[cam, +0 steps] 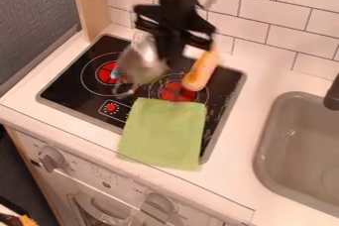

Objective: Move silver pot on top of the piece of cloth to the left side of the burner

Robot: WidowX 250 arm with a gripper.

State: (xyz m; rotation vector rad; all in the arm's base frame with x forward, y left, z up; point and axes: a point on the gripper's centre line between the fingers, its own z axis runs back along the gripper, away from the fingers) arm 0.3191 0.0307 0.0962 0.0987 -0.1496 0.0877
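The tool (173, 53) hangs above the back of the stovetop (65, 89), and whether it is spread, pressed together or pinching something cannot be told. The silver pot (140, 62) is just beside it, toward the left of the view, tilted, with its near end close to the left burner (106, 73). The cloth (164, 133) lies on the camera side of the tool, partly over the stovetop and partly over the desk (232, 183). An orange-yellow toy food piece (200, 73) sits on the tool's other side, near the right burner (177, 92), and the sink (260, 145) is well apart from the tool, farther to the right.

The step in hand looks like carrying the pot to the left side, with the placing still to be done. The next move calls for bringing it over the left burner, levelling it and setting it down gently before releasing; let go at this tilt, it could tip or roll.
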